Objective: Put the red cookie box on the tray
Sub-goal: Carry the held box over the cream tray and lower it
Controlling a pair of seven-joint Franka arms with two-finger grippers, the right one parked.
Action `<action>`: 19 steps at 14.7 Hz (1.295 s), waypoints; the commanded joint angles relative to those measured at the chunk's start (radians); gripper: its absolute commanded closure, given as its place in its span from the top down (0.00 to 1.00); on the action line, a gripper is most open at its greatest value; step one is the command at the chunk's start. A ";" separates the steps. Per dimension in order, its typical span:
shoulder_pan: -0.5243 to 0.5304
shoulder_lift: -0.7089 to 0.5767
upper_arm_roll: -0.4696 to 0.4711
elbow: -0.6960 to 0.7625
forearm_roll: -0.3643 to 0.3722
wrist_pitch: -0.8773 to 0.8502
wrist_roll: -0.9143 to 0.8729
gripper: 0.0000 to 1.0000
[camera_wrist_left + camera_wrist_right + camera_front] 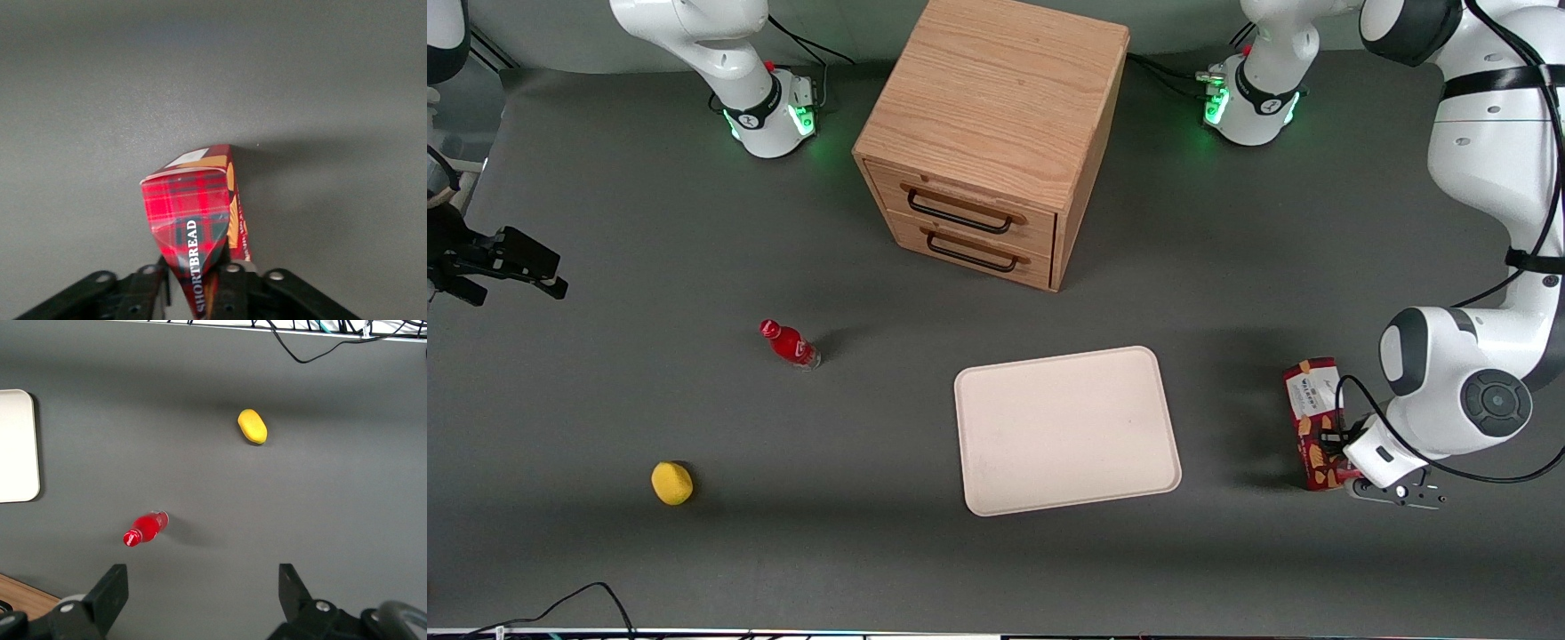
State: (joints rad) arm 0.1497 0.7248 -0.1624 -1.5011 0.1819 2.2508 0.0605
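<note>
Plainly, the red cookie box (193, 227) was a narrow carton in red and dark tartan, with the word SHORTBREAD in white down one face, tan biscuit pictures along its edge and a pale label at the end away from me. Its walls looked dented and bowed where I held it. My gripper (1336, 444) had its jaws clamped on that carton near one end, the black fingers (230, 290) pressing its sides. In the front view the box (1313, 418) sat toward the working arm's end of the table, well apart from the tray (1065, 431), and whether it touched the grey table (871, 551) or hung just over it I could not tell. My own wrist covered part of the carton's right side there, so that part stayed hidden. The tray was cream-white with rounded corners. Farther from the front camera stood a wooden drawer cabinet (996, 124); toward the parked arm's end lay a small red bottle (789, 343) and a yellow object (671, 483).
</note>
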 commanded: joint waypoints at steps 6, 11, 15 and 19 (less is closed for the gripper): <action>-0.025 -0.204 -0.026 0.068 0.010 -0.277 -0.099 0.00; -0.155 -0.217 -0.097 0.239 0.005 -0.519 -0.468 0.00; -0.327 -0.109 -0.097 0.304 0.004 -0.473 -0.769 0.00; -0.401 0.027 -0.095 0.354 0.017 -0.358 -0.878 0.00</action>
State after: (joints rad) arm -0.2336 0.6729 -0.2713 -1.2268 0.1845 1.8705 -0.7806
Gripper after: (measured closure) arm 0.930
